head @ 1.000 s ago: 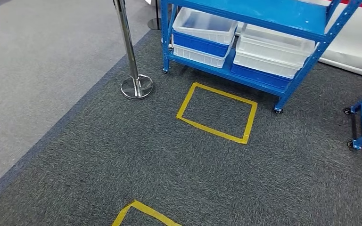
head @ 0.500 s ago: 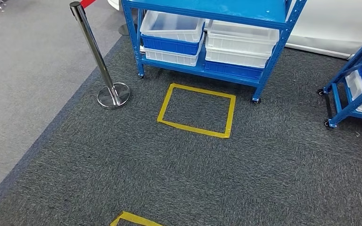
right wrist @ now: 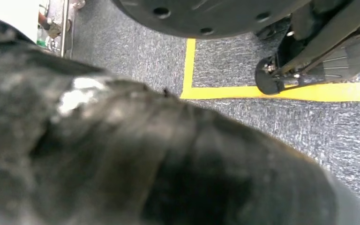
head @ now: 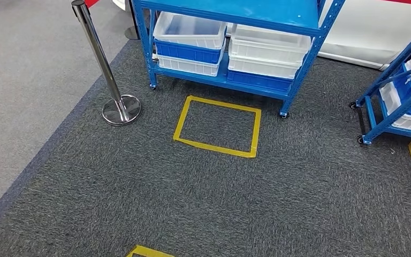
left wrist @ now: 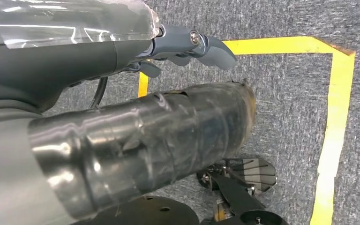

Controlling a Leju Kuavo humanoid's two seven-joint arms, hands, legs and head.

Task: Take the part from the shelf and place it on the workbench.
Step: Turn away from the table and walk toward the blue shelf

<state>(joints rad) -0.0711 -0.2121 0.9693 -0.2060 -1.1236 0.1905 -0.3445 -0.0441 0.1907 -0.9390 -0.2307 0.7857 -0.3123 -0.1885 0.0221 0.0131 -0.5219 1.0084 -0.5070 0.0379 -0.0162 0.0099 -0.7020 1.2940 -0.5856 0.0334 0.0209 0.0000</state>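
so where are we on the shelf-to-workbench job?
Early. Nothing looks done: the robot stands back from the blue shelf, with the yellow floor square in front of it unoccupied. The white bins sit stacked on the lower level, and no part can be made out in them. The left robot hand hangs over the carpet holding nothing. Left: reach the shelf, grasp the part, carry it to the workbench.

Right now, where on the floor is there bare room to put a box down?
Bare carpet inside the yellow tape square, and the wide stretch in front of it, toward the robot. Crowded: the blue shelf's bottom level, full of white bins.
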